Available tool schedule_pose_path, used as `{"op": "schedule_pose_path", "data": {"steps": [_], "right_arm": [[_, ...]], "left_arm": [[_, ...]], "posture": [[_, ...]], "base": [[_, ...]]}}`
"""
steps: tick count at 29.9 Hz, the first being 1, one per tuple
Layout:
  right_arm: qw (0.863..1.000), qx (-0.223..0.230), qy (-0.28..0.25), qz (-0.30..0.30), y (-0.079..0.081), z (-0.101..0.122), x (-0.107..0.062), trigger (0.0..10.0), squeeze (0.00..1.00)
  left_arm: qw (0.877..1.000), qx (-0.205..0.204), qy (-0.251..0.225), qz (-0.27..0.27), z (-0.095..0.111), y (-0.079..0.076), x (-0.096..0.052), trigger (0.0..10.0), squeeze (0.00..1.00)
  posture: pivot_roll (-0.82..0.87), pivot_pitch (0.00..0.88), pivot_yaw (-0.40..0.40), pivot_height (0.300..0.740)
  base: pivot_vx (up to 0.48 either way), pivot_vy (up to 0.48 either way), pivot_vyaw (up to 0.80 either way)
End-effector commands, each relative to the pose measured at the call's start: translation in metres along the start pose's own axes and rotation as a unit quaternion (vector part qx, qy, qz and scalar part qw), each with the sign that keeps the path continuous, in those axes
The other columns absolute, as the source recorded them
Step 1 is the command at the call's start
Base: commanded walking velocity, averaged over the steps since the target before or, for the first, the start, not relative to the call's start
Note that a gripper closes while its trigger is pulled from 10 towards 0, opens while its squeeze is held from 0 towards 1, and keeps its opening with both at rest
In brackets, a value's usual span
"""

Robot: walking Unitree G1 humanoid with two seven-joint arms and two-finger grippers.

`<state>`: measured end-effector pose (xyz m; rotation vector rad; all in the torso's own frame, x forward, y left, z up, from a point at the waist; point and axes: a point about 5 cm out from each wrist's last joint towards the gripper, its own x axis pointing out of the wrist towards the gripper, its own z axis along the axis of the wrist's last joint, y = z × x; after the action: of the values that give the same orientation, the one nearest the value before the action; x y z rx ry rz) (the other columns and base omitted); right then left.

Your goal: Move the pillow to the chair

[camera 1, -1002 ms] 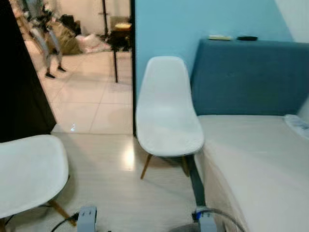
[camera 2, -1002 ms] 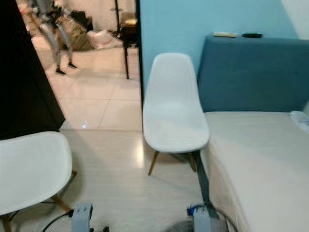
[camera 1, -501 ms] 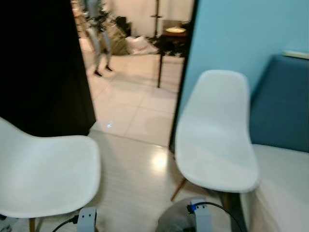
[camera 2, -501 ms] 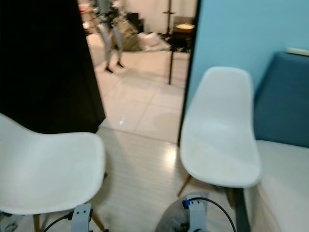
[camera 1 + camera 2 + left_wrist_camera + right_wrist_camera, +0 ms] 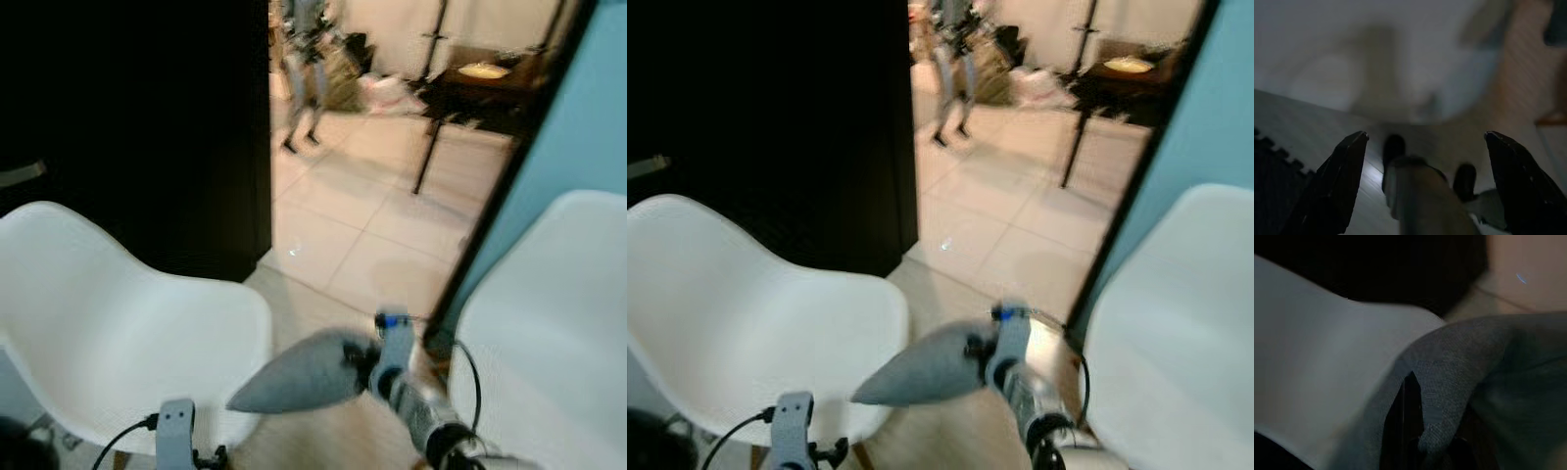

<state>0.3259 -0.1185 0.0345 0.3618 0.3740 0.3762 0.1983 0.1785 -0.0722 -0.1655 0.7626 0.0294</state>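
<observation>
Your right end effector (image 5: pixel 364 364) is clenched on one corner of the grey pillow (image 5: pixel 299 373), which hangs in the air just beside the seat edge of the white chair (image 5: pixel 118 333) on your left. The carrying looks almost done; you must still bring the pillow over the seat and let go. Your left end effector (image 5: pixel 1422 181) hangs low with its fingers spread and holds nothing.
</observation>
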Motion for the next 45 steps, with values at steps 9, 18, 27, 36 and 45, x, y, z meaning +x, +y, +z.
{"op": "schedule_pose_path", "data": {"steps": [9,18,27,36,45], "right_arm": [[0.984,-0.013,-0.151,0.098,0.032,0.062,0.016,10.0,0.0],[0.971,-0.03,-0.145,0.19,0.066,0.06,0.023,10.0,0.0],[0.974,-0.039,-0.129,0.181,0.069,0.052,0.025,10.0,0.0],[0.983,-0.071,-0.107,0.133,0.06,0.047,0.025,10.0,0.0],[0.99,-0.072,-0.077,0.098,0.056,0.039,0.026,10.0,0.0]], "left_arm": [[1.0,0.012,-0.008,-0.015,0.003,-0.009,0.002,10.0,0.0],[0.999,0.02,-0.014,-0.023,0.005,-0.013,0.003,10.0,0.0],[0.999,0.019,-0.02,-0.023,0.007,-0.014,0.003,10.0,0.0],[0.999,0.031,-0.023,-0.032,0.009,-0.017,0.004,10.0,0.0],[0.998,0.036,-0.027,-0.033,0.01,-0.019,0.004,10.0,0.0]], "posture": [[0.16,0.0,-0.067,0.74],[0.17,0.0,-0.071,0.74],[0.17,0.0,-0.072,0.74],[0.17,0.0,-0.074,0.74],[0.17,0.0,-0.071,0.74]], "base": [[0.0,0.0,0.76],[0.0,0.0,0.75],[0.0,0.0,0.75],[0.0,0.0,0.75],[0.0,-0.35,0.17]]}}
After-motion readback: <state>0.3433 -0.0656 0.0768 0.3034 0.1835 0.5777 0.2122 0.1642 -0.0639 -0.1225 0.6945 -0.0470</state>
